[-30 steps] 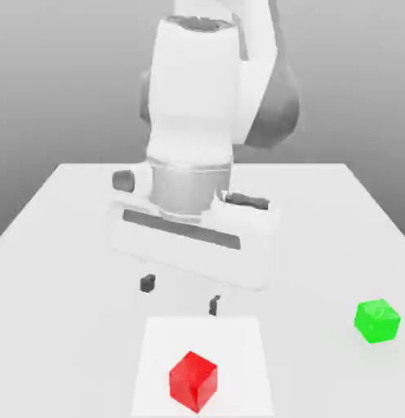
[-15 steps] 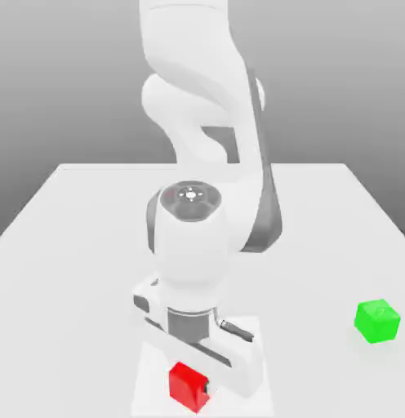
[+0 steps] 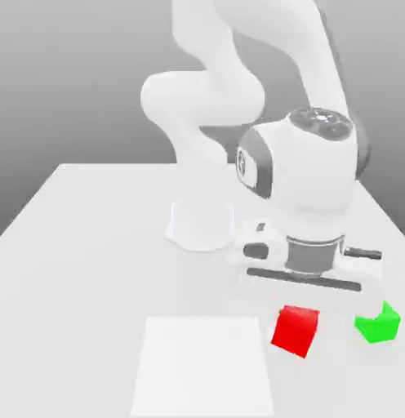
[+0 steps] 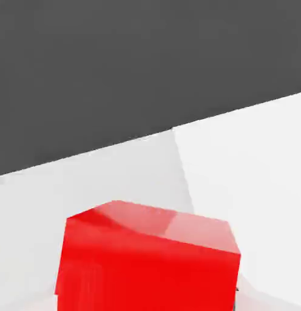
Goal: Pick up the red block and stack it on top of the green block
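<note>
The red block (image 3: 295, 330) hangs right under my hand, with the gripper (image 3: 297, 317) shut on it; the fingers are hidden behind the hand and the cube. In the hand view the red block (image 4: 150, 261) fills the near field. The green block (image 3: 377, 324) sits on the table just to the exterior view's right of the red one, a small gap between them, its upper part partly covered by the hand. I cannot tell how high the red block is above the table.
A white square patch (image 3: 204, 367) lies on the grey table (image 3: 91, 245) at the front, to the exterior view's left of the red block. The arm's base (image 3: 202, 224) stands at the table's middle back.
The hand came down onto the red block on the white patch, took hold of it, and has carried it to the exterior view's right, next to the green block.
</note>
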You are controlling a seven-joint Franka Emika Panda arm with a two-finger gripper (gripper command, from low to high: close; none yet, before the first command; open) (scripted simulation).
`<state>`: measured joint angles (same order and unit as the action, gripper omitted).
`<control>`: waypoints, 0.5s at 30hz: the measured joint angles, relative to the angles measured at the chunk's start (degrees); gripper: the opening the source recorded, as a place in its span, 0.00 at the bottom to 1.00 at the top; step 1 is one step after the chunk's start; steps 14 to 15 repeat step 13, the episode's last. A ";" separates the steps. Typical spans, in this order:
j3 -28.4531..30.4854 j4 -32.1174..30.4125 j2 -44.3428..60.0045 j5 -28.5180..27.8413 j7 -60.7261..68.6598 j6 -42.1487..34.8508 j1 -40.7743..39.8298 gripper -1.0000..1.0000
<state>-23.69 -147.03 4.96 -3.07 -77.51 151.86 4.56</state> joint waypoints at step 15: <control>0.57 -0.38 8.62 -12.16 -6.86 7.55 13.05 1.00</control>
